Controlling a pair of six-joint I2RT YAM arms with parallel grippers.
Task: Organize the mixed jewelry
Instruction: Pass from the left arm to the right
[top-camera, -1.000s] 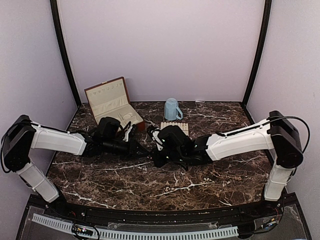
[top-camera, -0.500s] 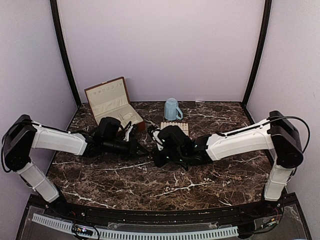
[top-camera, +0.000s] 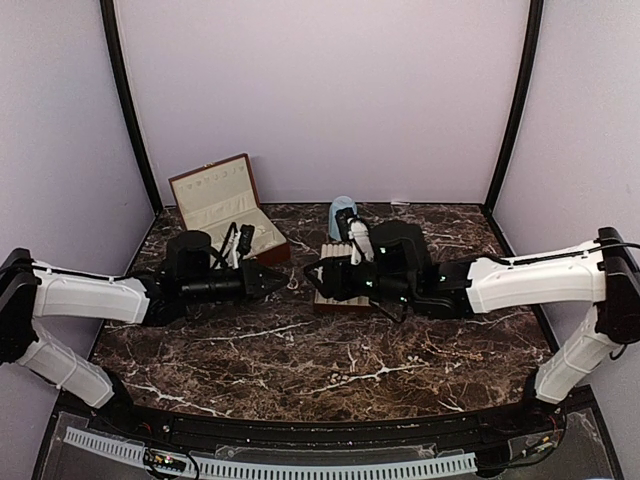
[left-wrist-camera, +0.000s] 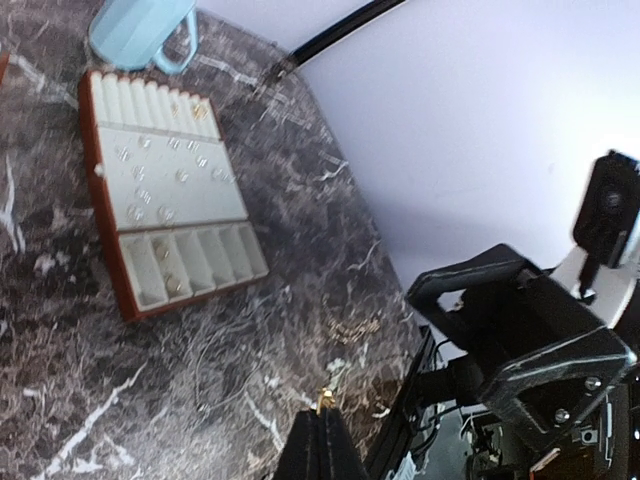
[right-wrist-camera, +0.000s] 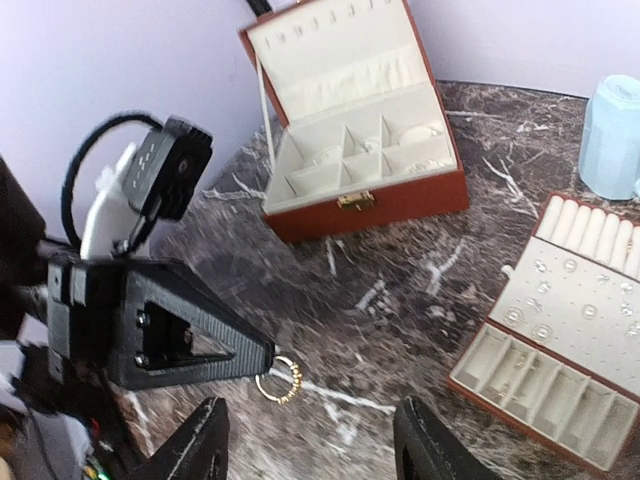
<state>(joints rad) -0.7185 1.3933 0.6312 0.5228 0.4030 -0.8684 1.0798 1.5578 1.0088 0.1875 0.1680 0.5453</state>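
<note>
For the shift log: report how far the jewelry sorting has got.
Done: several small pieces already sit on the slotted tray. In hand: the left pincer is shut on a small ring, with the right pincer open beside it. Left: that ring is not yet placed; other loose pieces still lie on the table.

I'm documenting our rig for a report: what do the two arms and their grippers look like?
The left arm and right arm have white shell links and black joints. The left gripper is black, its fingers triangular frames with cut-outs; a black cable loops at its wrist. The right gripper has black fingers too.
</note>
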